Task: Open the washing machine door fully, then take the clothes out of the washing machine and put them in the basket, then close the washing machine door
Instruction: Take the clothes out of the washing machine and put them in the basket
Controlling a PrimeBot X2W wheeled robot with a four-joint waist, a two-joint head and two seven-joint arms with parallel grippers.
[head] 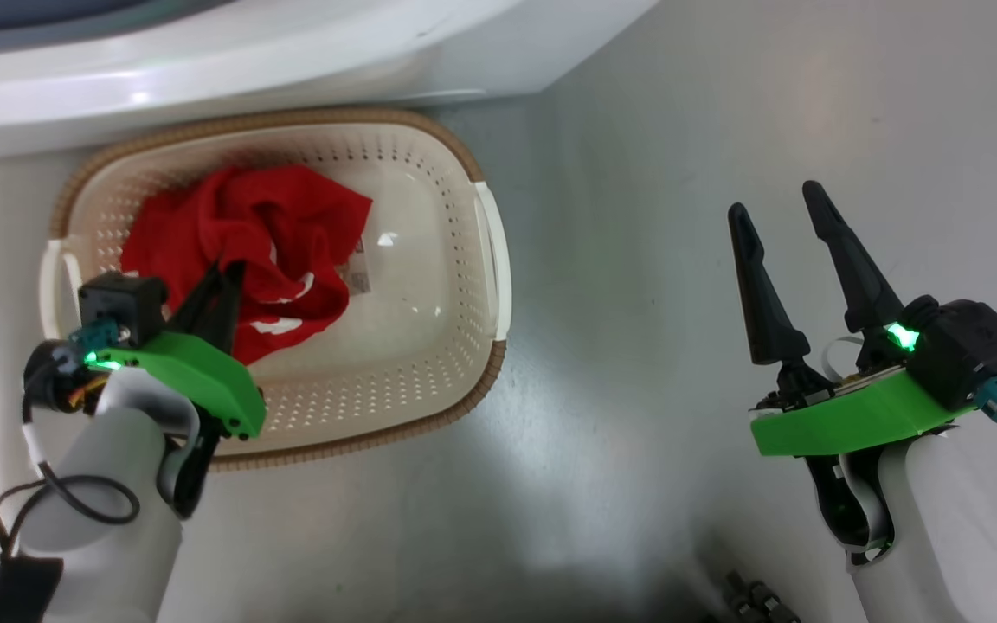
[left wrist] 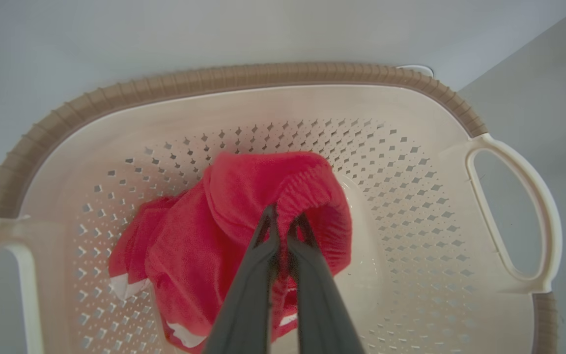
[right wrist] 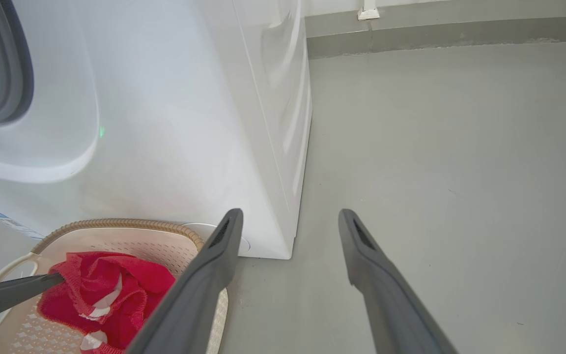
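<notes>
Head view: clothes (head: 291, 225), red, crumpled, are lodged in basket (head: 291, 117), toward its 9 o'clock side. The basket is set on the floor (head: 637, 260) at 6 o'clock of the washer (head: 204, 69). The left pincer (head: 226, 268) is clamped shut on a fold of the clothes. The right pincer (head: 775, 203) is spread wide, empty, at 3 o'clock of the basket. Handling is judged light, limp, unbreakable; hold is best taken at a bunched fold or the elastic hem.

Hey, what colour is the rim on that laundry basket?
The rim of the basket is brown with a woven look. Best seen in the left wrist view.
</notes>
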